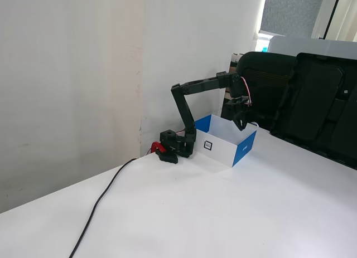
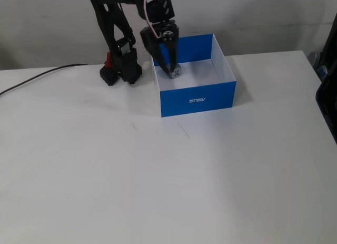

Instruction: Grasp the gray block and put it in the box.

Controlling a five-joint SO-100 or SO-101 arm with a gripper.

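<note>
White table (image 2: pixel 158 181), near part bare apart from faint scuff marks. A black cable (image 2: pixel 37 78) runs in from the 9 o'clock edge of a fixed view toward the arm base (image 2: pixel 122 71), which carries a red part low on its left side.

The box (image 2: pixel 197 99) sits just right of the base: blue near wall with white lettering, white interior. In the other fixed view the box (image 1: pixel 220 149) shows a white side with a small black square label, blue at the corners.

The gripper (image 2: pixel 174 70) points down into the box at its 10 o'clock corner, near the back-left wall. The gray block (image 2: pixel 176 71) sits between the fingertips, at their very ends, jaws closed on it. Block is inside the box outline, below rim level; whether it touches the floor cannot be told.

In the other fixed view the gripper (image 1: pixel 241 124) hangs over the far side of the box; the block is not discernible there. Behind: black office chairs (image 1: pixel 312 102), white wall (image 1: pixel 72 74).
</note>
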